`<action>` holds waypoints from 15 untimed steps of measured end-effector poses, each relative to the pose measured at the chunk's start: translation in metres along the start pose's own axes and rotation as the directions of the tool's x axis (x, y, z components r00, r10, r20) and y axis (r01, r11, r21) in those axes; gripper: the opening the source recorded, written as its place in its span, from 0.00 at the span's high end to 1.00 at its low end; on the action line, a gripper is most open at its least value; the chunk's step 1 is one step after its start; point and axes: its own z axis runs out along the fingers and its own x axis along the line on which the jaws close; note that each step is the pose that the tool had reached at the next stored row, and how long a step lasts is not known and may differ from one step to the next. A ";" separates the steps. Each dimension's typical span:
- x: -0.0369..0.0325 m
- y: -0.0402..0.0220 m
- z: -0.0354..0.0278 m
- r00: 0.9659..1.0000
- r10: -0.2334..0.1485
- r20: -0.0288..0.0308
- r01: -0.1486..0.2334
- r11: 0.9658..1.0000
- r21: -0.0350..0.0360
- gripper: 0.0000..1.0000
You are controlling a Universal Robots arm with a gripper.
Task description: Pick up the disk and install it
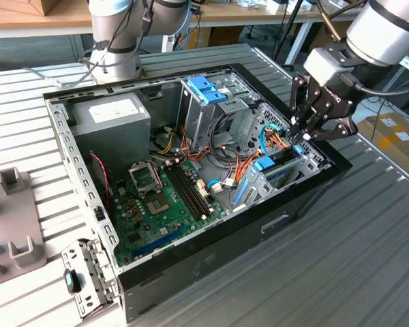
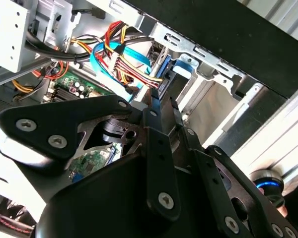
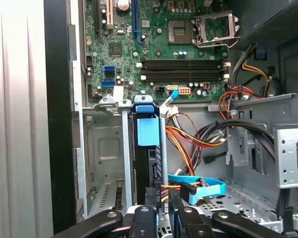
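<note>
Blue-framed disk [image 3: 148,148] in bay, gripper [image 3: 161,198] adj.

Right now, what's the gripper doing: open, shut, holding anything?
Gripper: fingers part open at the end of the disk, which stands upright in the drive bay.

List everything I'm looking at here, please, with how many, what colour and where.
computer case: one, black, open on the slatted metal table.
motherboard: one, green, on the case floor.
power supply: one, grey, far corner of the case.
metal cage: one, grey with a blue handle, upright mid-case.
disk: one, dark with blue carrier, standing on edge in the bay by the case wall, below the tool.
cables: several, light blue, red, orange and yellow, beside the disk.
grey blocks: a few, at the exterior view's left.
tool: one, black, on the arm, its tips at the disk's top edge.
</note>
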 end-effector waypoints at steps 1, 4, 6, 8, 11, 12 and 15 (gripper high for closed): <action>-0.0003 0.0000 -0.0021 1.000 0.000 0.000 0.000 1.000 0.000 0.75; -0.0010 0.0002 -0.0068 1.000 0.000 0.000 0.000 1.000 0.000 0.84; -0.0010 -0.0001 -0.0070 1.000 0.000 0.000 0.000 1.000 -0.001 0.89; -0.0007 -0.0017 -0.0063 1.000 0.001 0.000 -0.001 1.000 -0.006 0.89; 0.0027 -0.0053 -0.0031 1.000 0.002 -0.001 -0.002 1.000 -0.020 0.89; 0.0038 -0.0061 -0.0012 1.000 0.002 -0.001 -0.002 1.000 -0.024 0.89; 0.0049 -0.0078 0.0056 1.000 0.003 -0.001 -0.003 0.999 -0.033 0.89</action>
